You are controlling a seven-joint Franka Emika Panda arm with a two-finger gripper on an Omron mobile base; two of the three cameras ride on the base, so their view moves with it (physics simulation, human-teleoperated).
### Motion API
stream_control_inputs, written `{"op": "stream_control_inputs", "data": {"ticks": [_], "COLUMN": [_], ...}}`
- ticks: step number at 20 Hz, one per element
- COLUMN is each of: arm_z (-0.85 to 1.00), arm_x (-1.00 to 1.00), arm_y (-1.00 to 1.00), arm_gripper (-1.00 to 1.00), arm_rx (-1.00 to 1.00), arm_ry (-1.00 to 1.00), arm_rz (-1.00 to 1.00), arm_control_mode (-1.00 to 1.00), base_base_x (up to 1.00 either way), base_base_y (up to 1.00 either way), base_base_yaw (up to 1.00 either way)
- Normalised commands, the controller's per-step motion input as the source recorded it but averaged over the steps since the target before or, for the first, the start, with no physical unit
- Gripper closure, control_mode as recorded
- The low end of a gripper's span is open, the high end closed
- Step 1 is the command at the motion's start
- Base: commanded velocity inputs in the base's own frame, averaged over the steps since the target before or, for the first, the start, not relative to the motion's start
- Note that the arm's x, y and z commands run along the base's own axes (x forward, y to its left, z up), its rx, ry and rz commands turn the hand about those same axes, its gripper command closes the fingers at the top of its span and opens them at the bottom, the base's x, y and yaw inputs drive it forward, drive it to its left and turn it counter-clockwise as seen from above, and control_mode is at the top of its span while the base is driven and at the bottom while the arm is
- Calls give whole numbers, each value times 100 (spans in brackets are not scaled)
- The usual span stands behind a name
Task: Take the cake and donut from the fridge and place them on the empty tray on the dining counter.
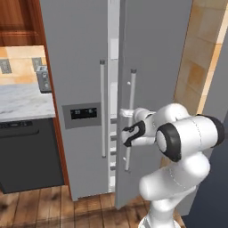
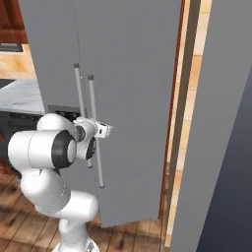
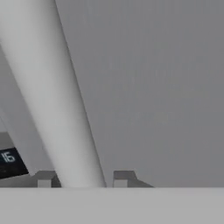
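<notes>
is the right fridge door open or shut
Partly open: the right door stands swung out from the left door, white shelves showing in the gap. The pincer straddles its handle.

The pincer [image 2: 93,127] sits at the fridge [image 2: 133,74] door's right bar handle [image 2: 95,133].

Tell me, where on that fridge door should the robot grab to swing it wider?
Probably the right door's long vertical handle, around mid-height, approached from the front with a finger on each side. It stands off the fridge door, and the gripper already straddles it there.
</notes>
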Motion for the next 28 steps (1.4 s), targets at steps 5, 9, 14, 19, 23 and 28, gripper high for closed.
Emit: {"op": "stream_control_inputs", "data": {"ticks": [5, 9, 14, 19, 23, 28], "arm_z": [27, 27, 68, 68, 63, 91], "arm_x": [-100, -100, -100, -100, -100, -61], "arm_y": [-100, -100, -86, -75, 66, 100], "arm_gripper": [100, 100, -100, -100, -100, -100], "arm_rx": [21, 27, 16, 10, -25, -51], "arm_ry": [-4, 0, 1, -11, -61, -29], "arm_rz": [-11, -10, -5, -2, 0, 6], "arm_control_mode": [-100, -100, -100, -100, -100, -100], "base_base_x": [0, 0, 0, 0, 0, 0], "base_base_y": [0, 0, 0, 0, 0, 0], "base_base_yaw": [0, 0, 0, 0, 0, 0]}}
